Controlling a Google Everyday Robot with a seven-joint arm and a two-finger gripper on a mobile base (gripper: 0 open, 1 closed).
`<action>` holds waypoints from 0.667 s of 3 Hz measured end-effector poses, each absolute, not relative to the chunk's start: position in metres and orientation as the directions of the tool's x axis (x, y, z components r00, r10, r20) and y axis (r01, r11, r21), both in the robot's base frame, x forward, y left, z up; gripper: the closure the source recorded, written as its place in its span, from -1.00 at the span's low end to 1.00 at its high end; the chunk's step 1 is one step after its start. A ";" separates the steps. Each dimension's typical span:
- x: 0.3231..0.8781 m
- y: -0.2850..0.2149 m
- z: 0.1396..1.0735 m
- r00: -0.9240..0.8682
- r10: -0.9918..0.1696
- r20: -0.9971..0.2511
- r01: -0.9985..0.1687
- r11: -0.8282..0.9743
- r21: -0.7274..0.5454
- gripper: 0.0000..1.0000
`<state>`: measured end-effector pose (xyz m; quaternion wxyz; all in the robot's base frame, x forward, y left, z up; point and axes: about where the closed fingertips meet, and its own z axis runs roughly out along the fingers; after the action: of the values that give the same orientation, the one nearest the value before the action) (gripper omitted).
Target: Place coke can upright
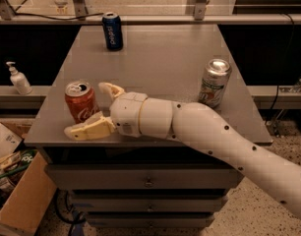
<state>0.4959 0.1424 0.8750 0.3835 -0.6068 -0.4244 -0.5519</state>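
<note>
Grey tabletop (165, 58) bears the coke can (80, 102) upright within the spread-open gripper (86, 109), blue can (112, 31) far behind.

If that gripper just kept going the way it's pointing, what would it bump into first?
Most likely the coke can. It stands upright near the table's front left corner, between the open fingers of the gripper, which points left. Depth is hard to judge, so it might slide past.

Grey table (160, 58) bearing upright red can (80, 102) front left, blue can (112, 31) at back, silver can (214, 82) right; tool (86, 109) spread either side of red can.
</note>
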 end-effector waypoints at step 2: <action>0.489 0.117 0.885 0.011 0.113 0.994 0.922 -0.386 0.034 -1.00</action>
<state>0.4891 0.1170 0.8854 0.3594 -0.6134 -0.4217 -0.5628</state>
